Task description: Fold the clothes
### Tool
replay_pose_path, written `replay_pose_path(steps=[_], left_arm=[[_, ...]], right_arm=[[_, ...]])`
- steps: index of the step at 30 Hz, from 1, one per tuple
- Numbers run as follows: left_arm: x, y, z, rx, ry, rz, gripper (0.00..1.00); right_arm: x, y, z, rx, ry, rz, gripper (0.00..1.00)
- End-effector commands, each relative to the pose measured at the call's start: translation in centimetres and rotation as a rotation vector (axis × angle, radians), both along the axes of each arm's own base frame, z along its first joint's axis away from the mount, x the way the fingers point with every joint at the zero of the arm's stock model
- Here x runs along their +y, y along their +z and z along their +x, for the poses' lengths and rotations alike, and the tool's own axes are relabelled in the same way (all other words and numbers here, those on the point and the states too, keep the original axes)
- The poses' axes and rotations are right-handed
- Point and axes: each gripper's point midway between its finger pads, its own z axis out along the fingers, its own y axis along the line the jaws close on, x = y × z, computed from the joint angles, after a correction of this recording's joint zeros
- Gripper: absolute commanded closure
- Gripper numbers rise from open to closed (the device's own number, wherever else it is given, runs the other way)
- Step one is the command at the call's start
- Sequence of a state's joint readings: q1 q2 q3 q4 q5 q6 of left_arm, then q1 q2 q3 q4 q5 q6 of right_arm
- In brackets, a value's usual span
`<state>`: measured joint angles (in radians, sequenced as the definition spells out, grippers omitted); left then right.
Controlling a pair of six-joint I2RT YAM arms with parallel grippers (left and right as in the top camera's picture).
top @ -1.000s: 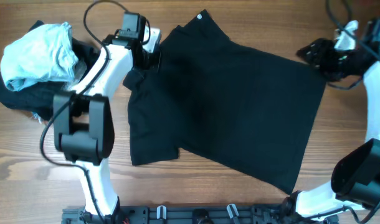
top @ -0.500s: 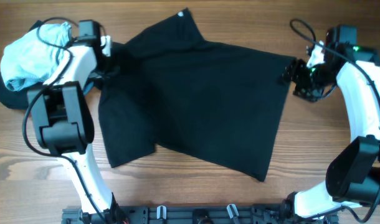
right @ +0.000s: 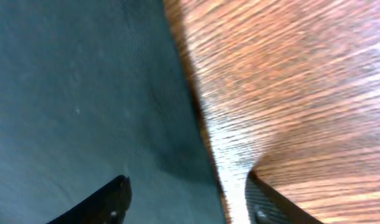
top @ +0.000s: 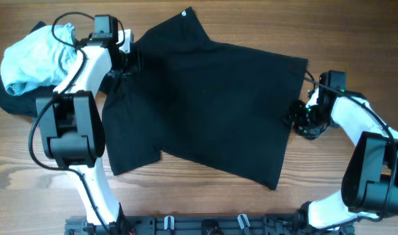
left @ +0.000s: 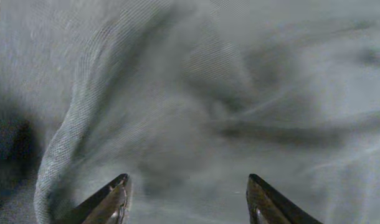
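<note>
Overhead view: shirt lay spread on the counter. Left tool stood wide over its upper corner, holding nothing. Right tool stood wide, straddling its opposite edge.

Spreading left gripper apart over the shoulder fabric, letting go of black T-shirt after dragging it leftward. Bringing right gripper down from the far corner to the shirt's right edge, straddling the hem, fingers apart.
</note>
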<state>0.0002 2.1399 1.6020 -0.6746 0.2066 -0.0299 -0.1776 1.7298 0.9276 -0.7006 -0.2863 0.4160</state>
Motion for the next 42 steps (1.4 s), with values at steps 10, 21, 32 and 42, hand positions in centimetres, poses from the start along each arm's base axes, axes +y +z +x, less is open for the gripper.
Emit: replay_pose_path(steps=[10, 21, 32, 42], left_arm=[[-0.4, 2.1, 0.6, -0.051, -0.007, -0.013, 0.37], [-1.1, 1.6, -0.6, 0.0, -0.022, -0.014, 0.3], [-5.9, 7.0, -7.9, 0.122, -0.275, -0.22, 0.5], [-3.5, 7.9, -12.1, 0.233, -0.129, -0.103, 0.53]], right_arm=[[-9.8, 0.2, 2.6, -0.086, -0.201, -0.298, 0.96], [-17.6, 8.4, 4.6, -0.281, -0.278, -0.164, 0.05], [-12.0, 8.8, -1.3, -0.075, -0.248, 0.012, 0.05], [-16.1, 4.9, -9.8, 0.293, -0.468, -0.301, 0.01]])
